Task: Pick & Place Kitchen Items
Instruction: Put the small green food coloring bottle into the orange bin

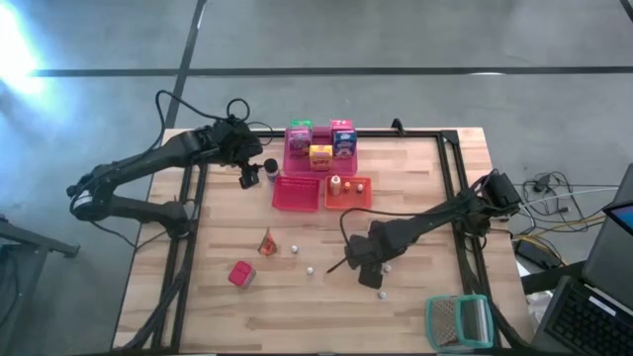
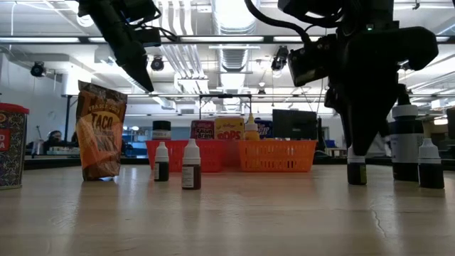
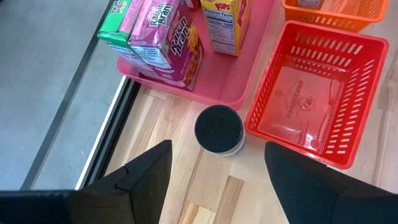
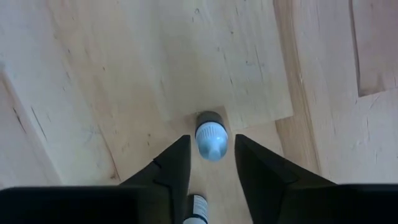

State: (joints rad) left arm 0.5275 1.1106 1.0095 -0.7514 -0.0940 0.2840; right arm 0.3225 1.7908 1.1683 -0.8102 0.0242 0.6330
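Right hand [image 1: 368, 265] hangs low over the worktop [image 1: 415, 307], fingers pointing down and straddling a small white-capped bottle [image 4: 211, 138] that stands upright; the gap is narrow and the fingers sit close on either side, but contact cannot be confirmed, so probably a grasp in the making rather than a hold. Left hand [image 3: 217, 171] waits spread wide and empty near the far left edge, a dark-lidded jar [image 3: 218, 129] upright just ahead of it, beside the red basket [image 3: 348, 93], likely its next pick. Pink tray [image 1: 297, 158] holds the cartons together, suggesting sorting by kind. Smaller bottles [image 2: 190, 165] stand loose mid-worktop, unsorted.
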